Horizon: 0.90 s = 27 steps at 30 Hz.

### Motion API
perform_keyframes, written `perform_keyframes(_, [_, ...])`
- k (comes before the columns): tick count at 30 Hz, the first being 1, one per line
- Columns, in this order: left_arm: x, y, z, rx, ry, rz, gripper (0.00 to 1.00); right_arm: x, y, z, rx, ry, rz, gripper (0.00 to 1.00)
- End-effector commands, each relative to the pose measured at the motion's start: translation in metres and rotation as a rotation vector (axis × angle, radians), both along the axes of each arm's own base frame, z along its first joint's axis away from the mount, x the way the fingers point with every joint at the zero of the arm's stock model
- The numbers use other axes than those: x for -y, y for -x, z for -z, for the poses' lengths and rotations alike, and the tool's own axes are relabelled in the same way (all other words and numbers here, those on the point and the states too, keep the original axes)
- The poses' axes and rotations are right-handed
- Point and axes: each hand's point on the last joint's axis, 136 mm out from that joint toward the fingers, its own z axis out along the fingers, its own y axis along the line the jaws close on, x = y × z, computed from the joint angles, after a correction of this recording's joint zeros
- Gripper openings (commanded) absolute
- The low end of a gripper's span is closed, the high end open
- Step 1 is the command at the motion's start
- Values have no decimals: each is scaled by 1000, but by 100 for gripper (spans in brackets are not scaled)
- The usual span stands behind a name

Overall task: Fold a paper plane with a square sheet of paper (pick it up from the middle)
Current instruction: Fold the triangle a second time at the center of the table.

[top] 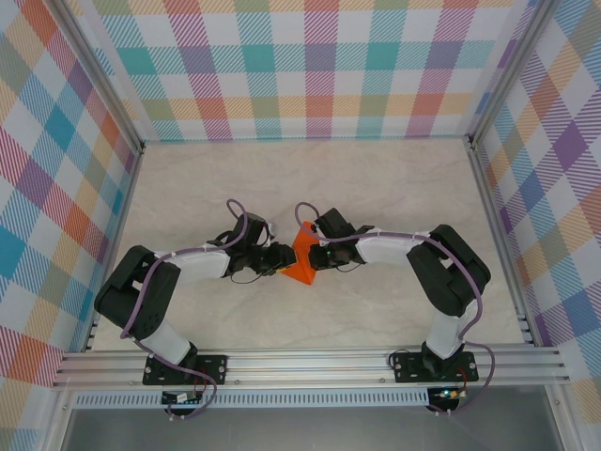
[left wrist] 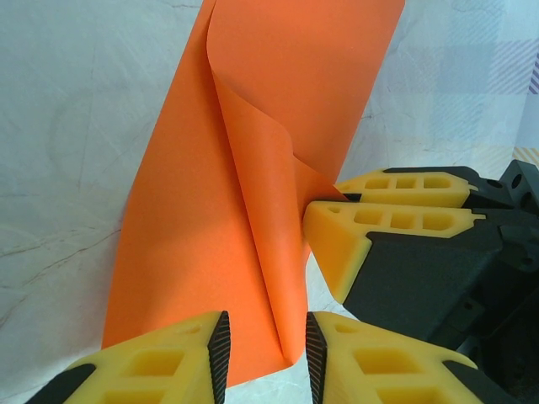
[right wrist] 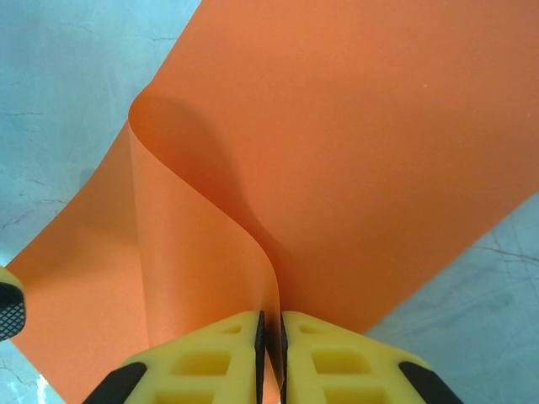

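**A:** Where is the sheet?

**B:** The sheet [top: 302,256] is right between the left jaws and the right jaws, over the middle of the desk [top: 376,183]. It is not flat. A soft, rounded fold rises from it.

**A:** What do the right jaws do?

**B:** They are clenched on this fold. In the right wrist view the two yellow fingers [right wrist: 202,358] meet, and only the thin orange paper is between them. The rest of the sheet spreads out ahead of them, and the curved ridge runs up and to the left.

**A:** And the left jaws?

**B:** They are released. In the left wrist view the lower end of the fold comes down between the black pads [left wrist: 221,349]. A little pale desk shows between the fold and the right-hand pad, so the jaws are around the fold and do not pinch it.

**A:** How near are the two pairs?

**B:** Very near. The right fingers [left wrist: 396,227] come in from the right, just ahead of the left jaws, with their tips on the fold. From above, I cannot tell if the two pairs touch.
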Motion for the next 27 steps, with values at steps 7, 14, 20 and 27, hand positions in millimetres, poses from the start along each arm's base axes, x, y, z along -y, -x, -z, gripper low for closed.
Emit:
perform_keyframes(7, [0, 4, 4, 5, -47, 26, 32, -5, 3, -26, 18, -44, -54, 15])
perform_keyframes(14, [1, 4, 4, 3, -52, 30, 32, -7, 0, -17, 3, -28, -57, 15])
perform_keyframes(20, [0, 5, 6, 2, -54, 32, 31, -8, -2, -9, -8, -15, -59, 15])
perform_keyframes(27, [1, 3, 3, 8, -51, 32, 31, -4, -3, -1, -17, 19, -45, 15])
